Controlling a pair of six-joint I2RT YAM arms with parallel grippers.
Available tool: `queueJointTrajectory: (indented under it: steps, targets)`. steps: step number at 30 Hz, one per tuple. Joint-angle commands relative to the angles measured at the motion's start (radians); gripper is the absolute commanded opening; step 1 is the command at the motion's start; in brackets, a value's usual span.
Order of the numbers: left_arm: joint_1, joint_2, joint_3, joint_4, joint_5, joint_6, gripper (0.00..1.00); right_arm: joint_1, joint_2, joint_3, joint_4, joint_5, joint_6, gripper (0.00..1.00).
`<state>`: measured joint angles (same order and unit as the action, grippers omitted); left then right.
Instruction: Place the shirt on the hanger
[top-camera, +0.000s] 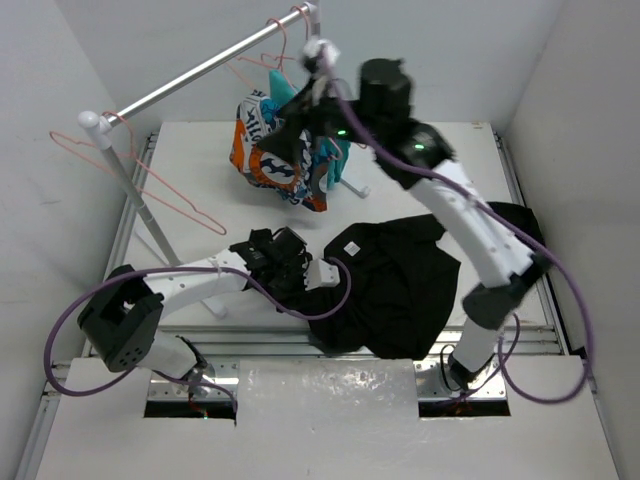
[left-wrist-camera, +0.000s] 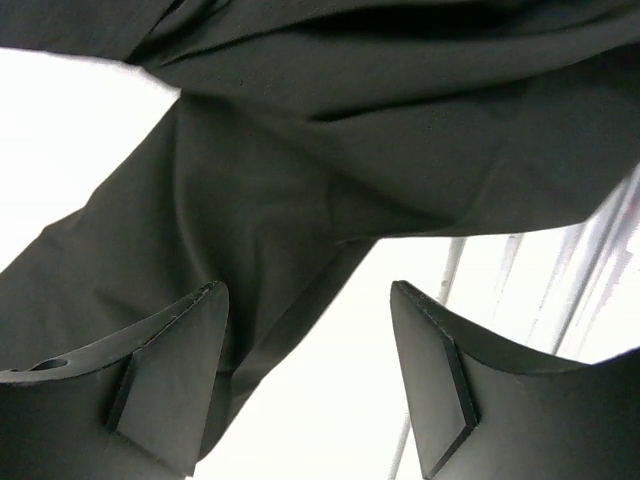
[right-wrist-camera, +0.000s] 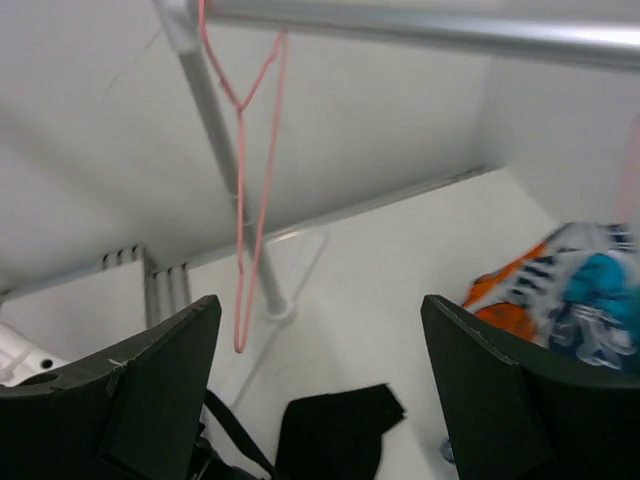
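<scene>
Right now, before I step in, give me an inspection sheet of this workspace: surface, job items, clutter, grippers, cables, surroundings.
Surface: white table, with the shirt lying on it.
Job's things: black shirt crumpled on the table, on no hanger; empty pink hanger hangs at the rail's end.
Clutter: patterned garment and teal garment hang bunched from the rail.
Grippers: left gripper open, low at the shirt's edge; right gripper open, empty, raised by the rail.
Cables: purple cables loop off both arms; one crosses the shirt's edge in the top view.
Surroundings: white walls; nothing else seen.
</scene>
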<state>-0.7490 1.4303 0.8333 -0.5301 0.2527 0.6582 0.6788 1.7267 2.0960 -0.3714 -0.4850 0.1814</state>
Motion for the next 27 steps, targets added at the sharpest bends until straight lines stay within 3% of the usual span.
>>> queueJointTrajectory:
  steps: [1,4,8,15,21,27]
  targets:
    - [0.017,-0.042,-0.016,0.048,-0.032,0.024,0.64,0.098,0.143,0.128,0.066,-0.069,0.007,0.83]
    - [0.017,-0.048,-0.037,0.048,-0.058,0.041,0.64,0.151,0.263,0.208,0.132,-0.087,0.042,0.83]
    - [0.017,-0.056,-0.053,0.050,-0.059,0.046,0.64,0.179,0.335,0.193,0.287,-0.095,0.153,0.84]
    - [0.027,-0.057,-0.053,0.056,-0.021,0.021,0.64,0.211,0.430,0.205,0.307,-0.083,0.198,0.83]
    - [0.042,-0.056,-0.046,0.065,0.000,0.012,0.64,0.251,0.479,0.154,0.289,0.094,0.118,0.78]
    - [0.062,-0.059,-0.063,0.073,0.019,-0.006,0.64,0.286,0.540,0.217,0.330,0.069,0.116,0.77]
